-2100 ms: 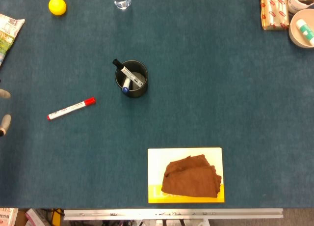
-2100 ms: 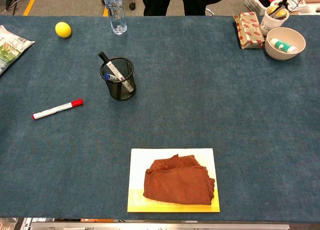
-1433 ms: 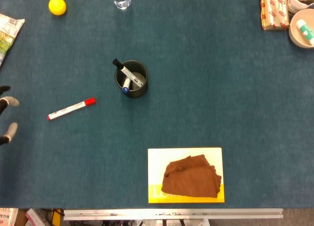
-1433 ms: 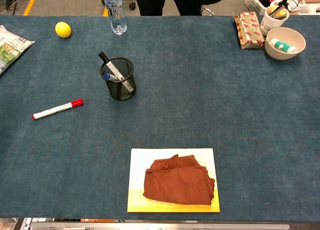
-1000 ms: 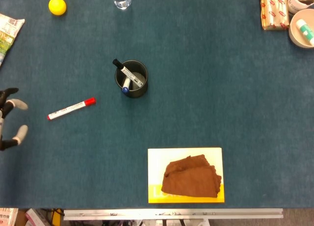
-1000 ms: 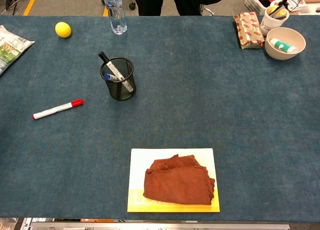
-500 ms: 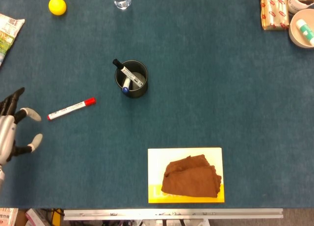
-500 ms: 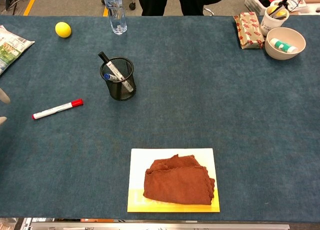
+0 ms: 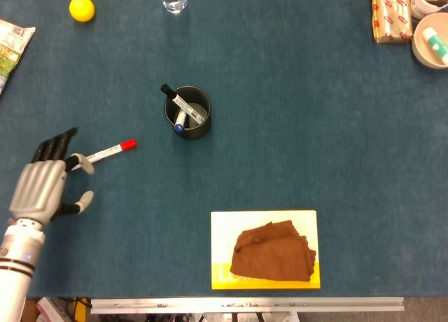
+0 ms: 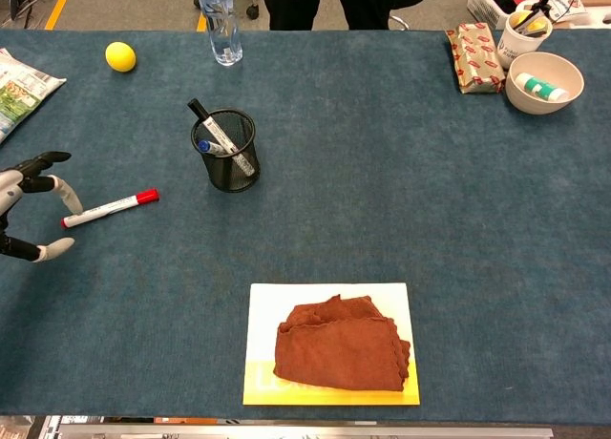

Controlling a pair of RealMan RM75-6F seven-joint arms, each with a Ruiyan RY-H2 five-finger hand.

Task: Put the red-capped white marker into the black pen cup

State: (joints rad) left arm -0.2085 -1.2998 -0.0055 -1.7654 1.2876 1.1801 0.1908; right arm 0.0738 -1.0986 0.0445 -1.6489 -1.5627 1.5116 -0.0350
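The white marker with a red cap (image 9: 106,153) (image 10: 110,208) lies flat on the blue table, left of the black mesh pen cup (image 9: 187,113) (image 10: 228,151). The cup stands upright with a black-capped and a blue-capped marker in it. My left hand (image 9: 46,181) (image 10: 23,210) hovers at the marker's white tail end, fingers spread and holding nothing. One fingertip overlaps the tail end in the head view; I cannot tell whether it touches. My right hand is in neither view.
A yellow ball (image 9: 81,8) and a clear bottle (image 10: 218,21) stand at the far left. A snack bag (image 10: 21,84) lies at the left edge. A brown cloth (image 9: 273,252) rests on a yellow-white board. Bowl (image 10: 543,81) and packet (image 10: 474,56) sit far right.
My left hand has come in from the left edge and moved right, up to the marker's tail end. The marker and the cup have not moved.
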